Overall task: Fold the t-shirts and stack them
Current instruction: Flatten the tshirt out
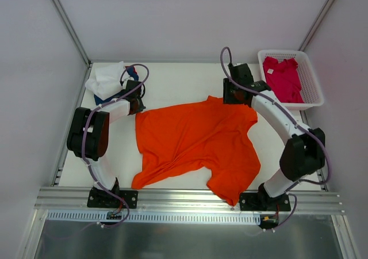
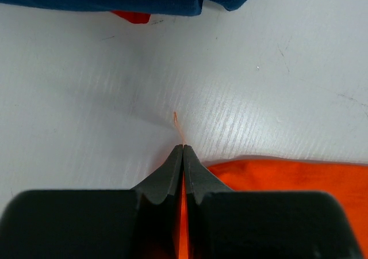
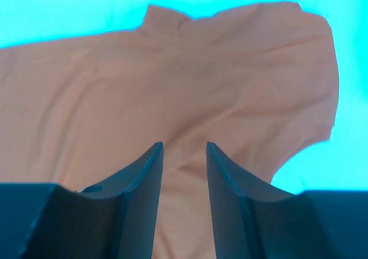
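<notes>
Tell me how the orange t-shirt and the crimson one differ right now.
The orange t-shirt lies spread and wrinkled on the table; the crimson t-shirt sits bunched in the white basket. The left gripper is shut on the orange t-shirt's edge and the right gripper hangs open above it; no gripper touches the crimson t-shirt. Both are unfolded.

The left arm (image 1: 118,110) and right arm (image 1: 279,116) are white with black joints. Purple cables (image 1: 222,60) run along them. The fingers (image 3: 144,178) are dark grey.

White mesh basket (image 1: 313,79) on table (image 1: 178,80)
</notes>
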{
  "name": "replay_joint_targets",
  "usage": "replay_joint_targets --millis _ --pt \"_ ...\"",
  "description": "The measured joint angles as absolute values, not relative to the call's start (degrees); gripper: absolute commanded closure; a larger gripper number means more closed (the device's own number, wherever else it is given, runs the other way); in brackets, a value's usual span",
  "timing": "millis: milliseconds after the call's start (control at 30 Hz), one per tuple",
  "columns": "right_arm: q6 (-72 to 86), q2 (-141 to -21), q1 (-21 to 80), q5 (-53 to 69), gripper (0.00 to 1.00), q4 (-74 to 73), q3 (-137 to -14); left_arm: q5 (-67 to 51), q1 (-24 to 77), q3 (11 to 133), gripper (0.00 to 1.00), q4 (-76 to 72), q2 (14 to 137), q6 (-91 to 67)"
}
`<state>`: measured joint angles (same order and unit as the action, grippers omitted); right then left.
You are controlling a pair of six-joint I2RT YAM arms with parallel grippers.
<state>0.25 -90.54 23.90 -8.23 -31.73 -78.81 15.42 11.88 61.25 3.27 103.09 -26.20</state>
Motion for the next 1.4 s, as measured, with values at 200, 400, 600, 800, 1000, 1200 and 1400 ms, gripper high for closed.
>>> replay_joint_targets --millis 200,400,600,800,1000,1200,1400 --pt "-0.1 -105.2 18.6 -3.6 0.61 -32.1 -88.3 15.4 11.9 61.3 1.00 3.3 103.1 -26.2" --pt "-0.1 -114.6 14.1 0.5 0.61 -32.5 -95.1 15.4 11.9 61.3 1.00 3.3 103.1 -26.2" --pt "-0.1 -119.5 11.5 2.9 0.61 -32.9 -101.3 15.2 11.9 61.3 1.00 3.3 103.1 -26.2" --pt "-0.1 -123.1 8.4 5.1 0.61 -32.8 -105.2 15.0 11.9 61.3 1.00 3.3 103.1 -26.2" --pt "-0.1 -125.6 4.9 5.5 0.61 -32.9 -106.0 14.9 11.9 61.3 1.00 3.3 103.1 -26.2" --pt "-0.1 -125.9 2.6 5.5 0.59 -32.9 -106.0 14.9 11.9 61.3 1.00 3.3 103.1 -26.2" --pt "-0.3 -125.9 1.2 6.2 0.57 -32.9 -105.9 14.9 11.9 61.3 1.00 3.3 103.1 -26.2"
